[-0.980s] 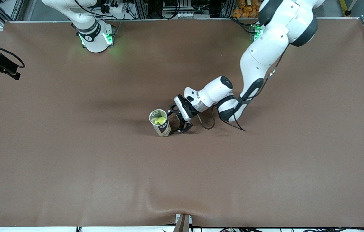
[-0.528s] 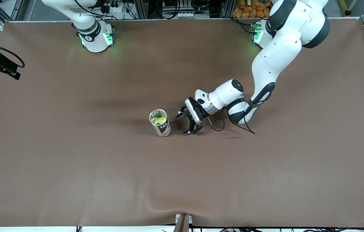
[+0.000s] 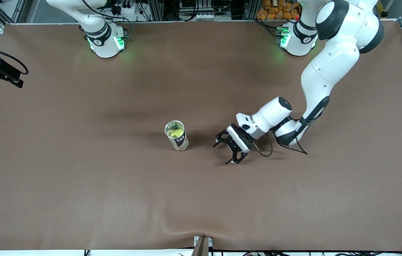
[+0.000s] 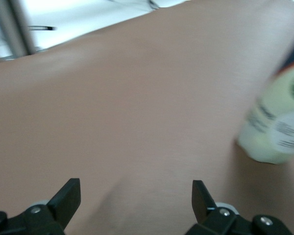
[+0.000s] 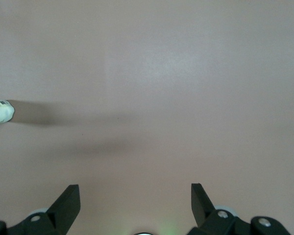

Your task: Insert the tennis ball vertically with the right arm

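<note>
The ball (image 3: 176, 133) sits inside the upright can (image 3: 176, 135) mid-table. My left gripper (image 3: 228, 152) hangs beside it, fingers apart, empty. My right gripper (image 5: 135, 205) waits over bare table (image 3: 80, 170), fingers apart.

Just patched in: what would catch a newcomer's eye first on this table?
The upright tennis can at mid-table, a yellow tennis ball visible inside its open top. Beside it, toward the left arm's end, the left gripper hangs open and empty low over the brown table. The right gripper is open over bare table.
</note>
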{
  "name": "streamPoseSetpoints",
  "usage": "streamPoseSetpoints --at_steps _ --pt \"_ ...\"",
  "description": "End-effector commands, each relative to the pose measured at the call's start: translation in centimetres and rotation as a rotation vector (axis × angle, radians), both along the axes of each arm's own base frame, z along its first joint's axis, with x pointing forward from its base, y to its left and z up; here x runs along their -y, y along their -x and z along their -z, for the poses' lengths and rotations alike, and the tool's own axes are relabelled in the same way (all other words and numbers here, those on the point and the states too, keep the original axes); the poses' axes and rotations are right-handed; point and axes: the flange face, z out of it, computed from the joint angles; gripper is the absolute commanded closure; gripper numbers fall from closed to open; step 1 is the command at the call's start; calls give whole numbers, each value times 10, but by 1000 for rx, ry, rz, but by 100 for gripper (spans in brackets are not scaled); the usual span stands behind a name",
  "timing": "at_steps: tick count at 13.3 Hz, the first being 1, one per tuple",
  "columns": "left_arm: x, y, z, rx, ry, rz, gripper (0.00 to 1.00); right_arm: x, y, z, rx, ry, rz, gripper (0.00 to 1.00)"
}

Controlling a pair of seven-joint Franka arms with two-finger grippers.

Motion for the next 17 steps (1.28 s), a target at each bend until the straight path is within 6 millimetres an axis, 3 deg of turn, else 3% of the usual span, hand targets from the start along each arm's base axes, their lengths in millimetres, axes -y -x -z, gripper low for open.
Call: streamPoseSetpoints --at_steps 1,4,7,11,13,17 --pt "-7 -28 -22 -31 -11 -95 0 -1 -1 -3 -8 -36 -8 0" --pt "-6 -66 -43 -88 -42 -237 0 0 -1 -3 -11 -39 -7 0" --pt "2 -88 -53 -173 -41 -353 0 0 -1 -2 -14 -39 -4 0" --pt "-12 -119 -67 -289 -34 -500 0 0 0 -2 -20 -39 4 0" --pt "-2 -122 -69 -354 -50 -536 0 -2 0 -2 -21 -39 1 0" --pt "-8 -131 -86 -458 -118 -594 0 -2 0 -1 -23 -39 1 0"
